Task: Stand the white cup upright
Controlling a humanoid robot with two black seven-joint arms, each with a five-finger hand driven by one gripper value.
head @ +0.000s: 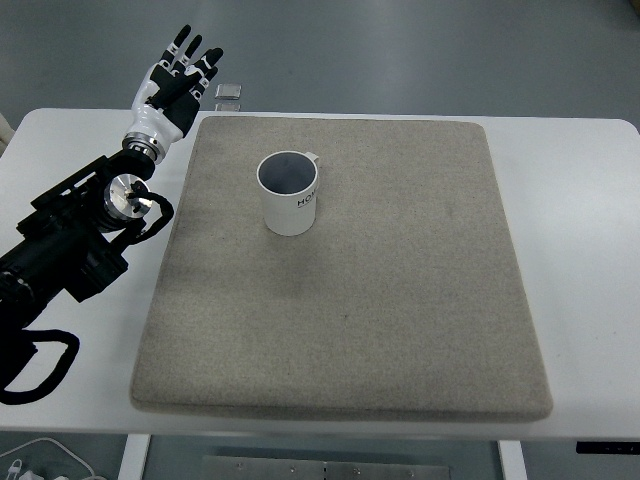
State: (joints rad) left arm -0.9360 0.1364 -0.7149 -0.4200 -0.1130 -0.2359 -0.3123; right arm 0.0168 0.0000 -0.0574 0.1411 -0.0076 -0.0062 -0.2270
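Note:
A white cup (290,193) stands upright, mouth up, on the beige mat (400,300), in its far left part. The handle points to the right and a little away from me and dark print shows on its side. My left hand (178,80) is raised over the table's far left corner, up and to the left of the cup and well apart from it. Its fingers are spread and hold nothing. The black left arm (70,250) runs in from the left edge.
The mat covers most of the white table (580,220). A small pale flat object (230,93) lies on the floor beyond the table's far edge, right of the hand. Cables (30,455) lie under the table at the lower left.

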